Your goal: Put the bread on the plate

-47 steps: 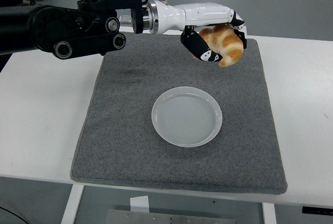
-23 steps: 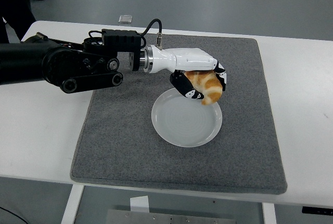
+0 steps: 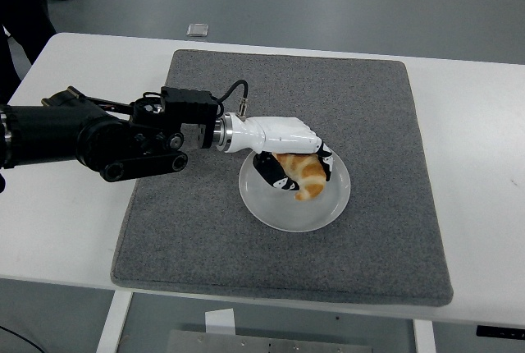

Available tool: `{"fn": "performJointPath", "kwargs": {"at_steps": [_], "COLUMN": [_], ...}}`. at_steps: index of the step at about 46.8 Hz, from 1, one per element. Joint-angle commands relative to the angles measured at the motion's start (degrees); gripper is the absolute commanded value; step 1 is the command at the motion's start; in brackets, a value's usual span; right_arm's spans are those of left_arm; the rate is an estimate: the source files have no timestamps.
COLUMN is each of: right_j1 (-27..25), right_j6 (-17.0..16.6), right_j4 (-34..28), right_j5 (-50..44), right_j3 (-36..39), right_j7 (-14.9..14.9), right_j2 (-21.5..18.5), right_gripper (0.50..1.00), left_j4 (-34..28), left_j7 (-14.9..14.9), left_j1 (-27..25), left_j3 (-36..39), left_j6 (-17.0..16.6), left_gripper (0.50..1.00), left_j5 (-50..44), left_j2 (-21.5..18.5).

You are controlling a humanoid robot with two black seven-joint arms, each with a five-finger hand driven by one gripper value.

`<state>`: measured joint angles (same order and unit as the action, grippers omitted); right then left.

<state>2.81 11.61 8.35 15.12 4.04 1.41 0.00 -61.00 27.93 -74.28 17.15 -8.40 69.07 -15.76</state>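
Head view shows us 1 arm at work: the left arm [image 3: 98, 135] reaches in from the left edge, stretched nearly level over the grey mat [image 3: 205, 222]. We see its left hand [image 3: 289, 164] palm-down, fingers curled around the bread [image 3: 304, 174], which sits low over the white plate [image 3: 279, 209], on its upper part.

A golden-brown bread [image 3: 305, 176] with pale streaks is held low over the upper middle of a round white plate [image 3: 283, 210].
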Motion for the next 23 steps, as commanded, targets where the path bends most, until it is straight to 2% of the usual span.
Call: {"fn": "performJointPath", "kwargs": {"at_steps": [1, 23], "right_j1": [0.0, 0.0], "right_j6": [0.0, 0.0], "right_j4": [0.0, 0.0], "right_j5": [0.0, 0.0], "right_j3": [0.0, 0.0], "right_j7": [0.0, 0.0], "right_j2": [0.0, 0.0], "right_gripper": [0.952, 0.952], "left_j4": [0.27, 1.76], "left_j7": [-0.16, -0.24], "left_j1": [0.36, 2.03], "left_j3": [-0.01, 0.16], "left_j6": [-0.04, -0.04], "left_gripper": [0.5, 0.5], "left_j5": [0.1, 0.89], "left_j2": [0.03, 0.38]}}
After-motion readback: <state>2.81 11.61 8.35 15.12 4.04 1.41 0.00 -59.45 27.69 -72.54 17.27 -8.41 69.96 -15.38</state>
